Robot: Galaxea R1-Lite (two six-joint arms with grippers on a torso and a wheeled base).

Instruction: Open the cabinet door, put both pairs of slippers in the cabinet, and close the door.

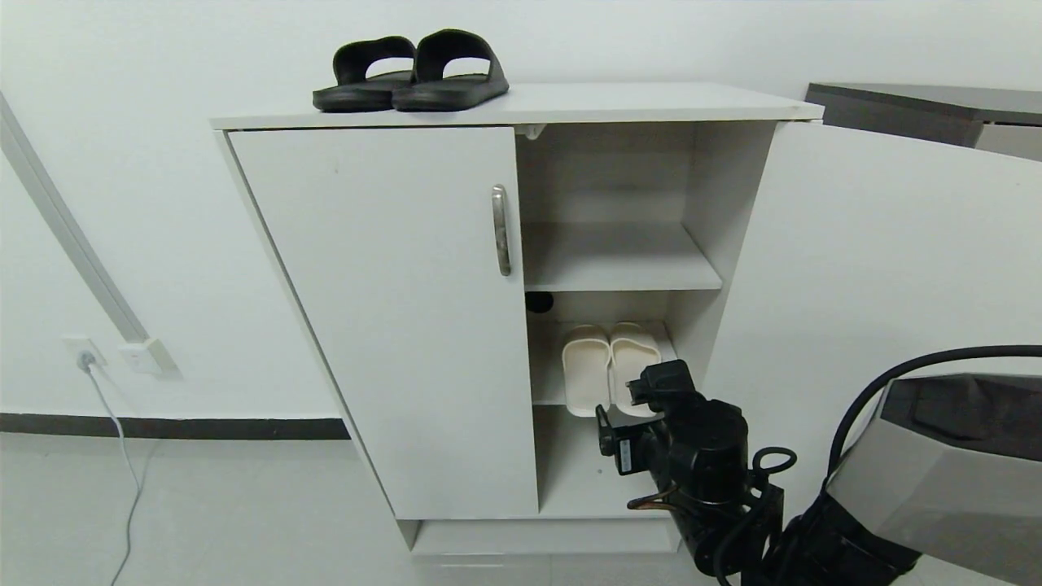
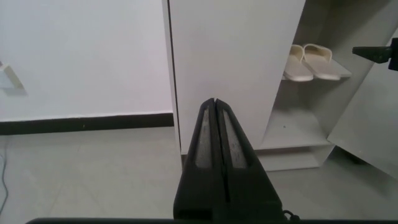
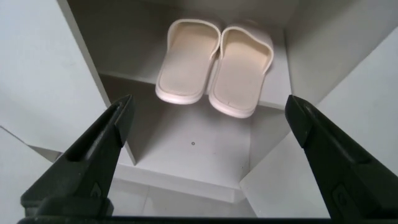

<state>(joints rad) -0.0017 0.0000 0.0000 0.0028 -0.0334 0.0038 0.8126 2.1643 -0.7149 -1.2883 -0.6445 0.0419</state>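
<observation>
One pair in, one up top
The white slippers (image 1: 610,366) sit on the middle shelf (image 1: 544,374) of the cabinet (image 1: 383,325), right door (image 1: 879,260) open; black slippers (image 1: 411,75) on its top; right tool (image 3: 209,102) spread wide, empty, facing the white pair; left tool (image 2: 214,106) pinched closed, empty.

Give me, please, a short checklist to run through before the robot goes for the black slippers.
1. Right door open: ok.
2. Cream slippers on the middle shelf: ok.
3. Right gripper open, holding nothing: ok.
4. Black slippers put away: not ok, they sit on the cabinet top.
5. Upper shelf has room for them: ok.
6. Left gripper shut, holding nothing: ok.
</observation>
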